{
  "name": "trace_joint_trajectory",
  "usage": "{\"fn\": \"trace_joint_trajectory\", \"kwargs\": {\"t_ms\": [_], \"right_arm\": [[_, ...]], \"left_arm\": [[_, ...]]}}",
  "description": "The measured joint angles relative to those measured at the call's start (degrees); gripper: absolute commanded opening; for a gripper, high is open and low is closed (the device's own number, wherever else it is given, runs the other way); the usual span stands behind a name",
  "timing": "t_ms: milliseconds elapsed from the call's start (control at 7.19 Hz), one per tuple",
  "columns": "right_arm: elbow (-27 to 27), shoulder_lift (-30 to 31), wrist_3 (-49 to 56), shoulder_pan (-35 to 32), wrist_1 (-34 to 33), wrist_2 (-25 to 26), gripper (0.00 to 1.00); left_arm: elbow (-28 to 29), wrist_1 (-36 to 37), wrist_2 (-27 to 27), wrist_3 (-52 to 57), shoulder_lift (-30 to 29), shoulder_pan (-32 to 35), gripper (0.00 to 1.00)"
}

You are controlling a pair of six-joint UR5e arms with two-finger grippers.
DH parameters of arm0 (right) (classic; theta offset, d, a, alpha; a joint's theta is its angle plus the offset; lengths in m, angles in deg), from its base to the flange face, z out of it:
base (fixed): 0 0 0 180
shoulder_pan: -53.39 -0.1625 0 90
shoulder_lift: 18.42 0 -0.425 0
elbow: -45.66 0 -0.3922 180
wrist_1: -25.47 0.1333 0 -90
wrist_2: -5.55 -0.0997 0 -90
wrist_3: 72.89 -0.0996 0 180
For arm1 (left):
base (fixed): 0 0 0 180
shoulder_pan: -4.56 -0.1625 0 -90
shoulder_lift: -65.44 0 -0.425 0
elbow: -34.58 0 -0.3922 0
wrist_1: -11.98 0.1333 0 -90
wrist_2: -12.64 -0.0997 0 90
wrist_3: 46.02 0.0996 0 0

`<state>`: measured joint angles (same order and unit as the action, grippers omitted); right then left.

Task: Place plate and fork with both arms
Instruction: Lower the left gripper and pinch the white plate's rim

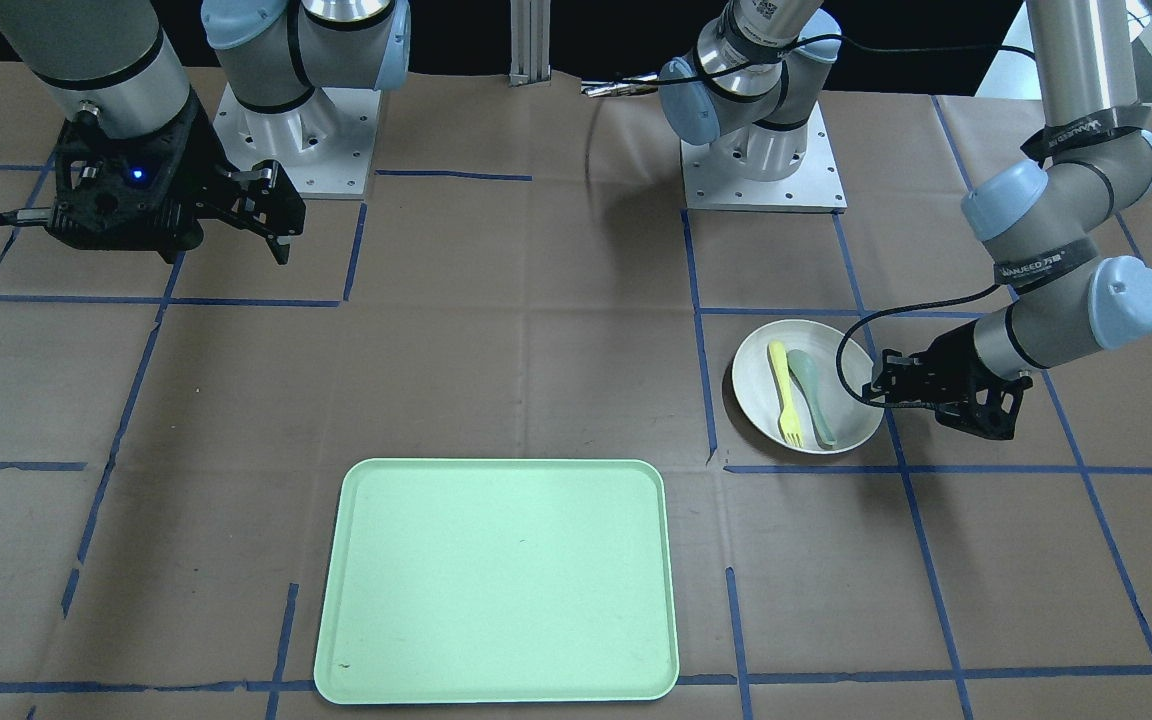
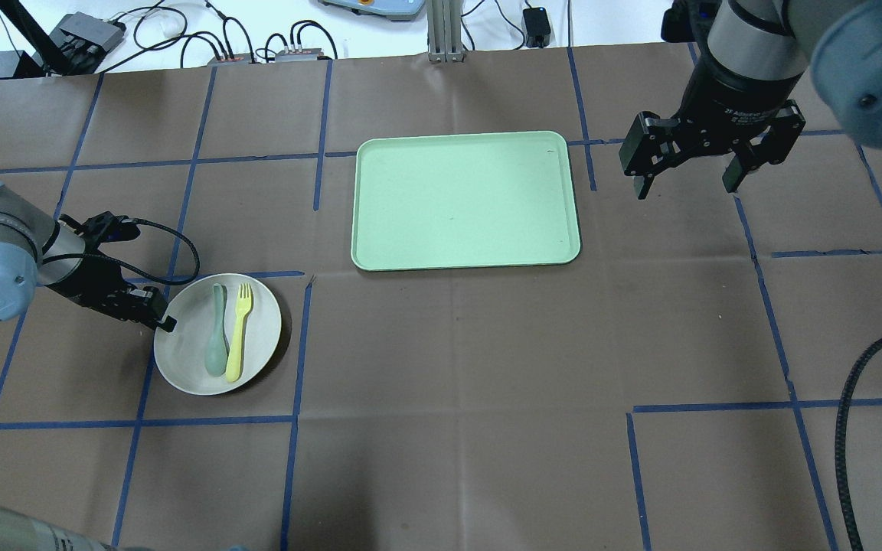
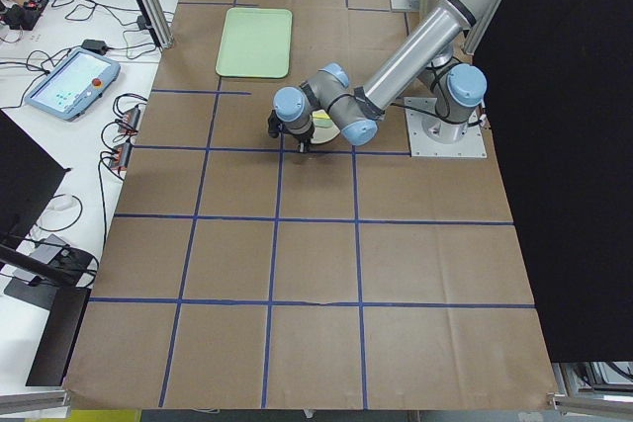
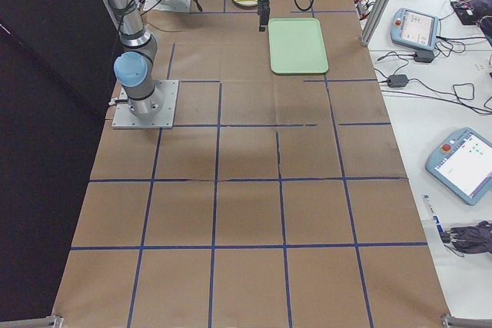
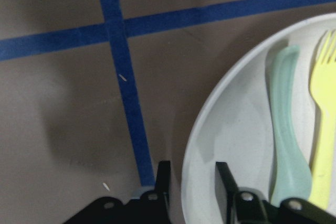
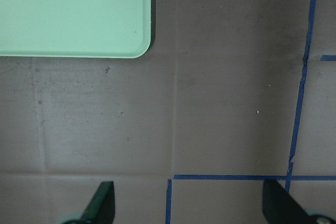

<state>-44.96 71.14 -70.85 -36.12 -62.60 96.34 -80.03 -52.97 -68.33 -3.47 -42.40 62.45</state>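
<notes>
The off-white plate (image 1: 758,385) lies on the table with the pale yellow fork (image 1: 786,395) on it next to a grey-green spoon (image 1: 816,400). In the overhead view the plate (image 2: 188,367) is at the left, with the fork (image 2: 239,333) on it. My left gripper (image 2: 165,321) is low at the plate's edge. In the left wrist view its jaws (image 5: 191,177) are narrowed on the plate's rim (image 5: 231,129), one finger outside and one inside. My right gripper (image 2: 684,187) is open and empty, held high to the right of the tray.
The pale green tray (image 2: 464,199) lies flat mid-table with nothing on it; its corner shows in the right wrist view (image 6: 68,9). Blue tape lines cross the brown table cover. The arm bases (image 1: 761,160) stand at the robot's side of the table.
</notes>
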Motion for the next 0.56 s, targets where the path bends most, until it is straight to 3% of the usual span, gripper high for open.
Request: {"fn": "trace_joint_trajectory", "kwargs": {"t_ms": [556], "right_arm": [[0.0, 0.0, 0.0, 0.0, 0.0, 0.0, 1.00]], "left_arm": [[0.1, 0.0, 0.0, -0.1, 0.0, -0.3, 0.16]]}}
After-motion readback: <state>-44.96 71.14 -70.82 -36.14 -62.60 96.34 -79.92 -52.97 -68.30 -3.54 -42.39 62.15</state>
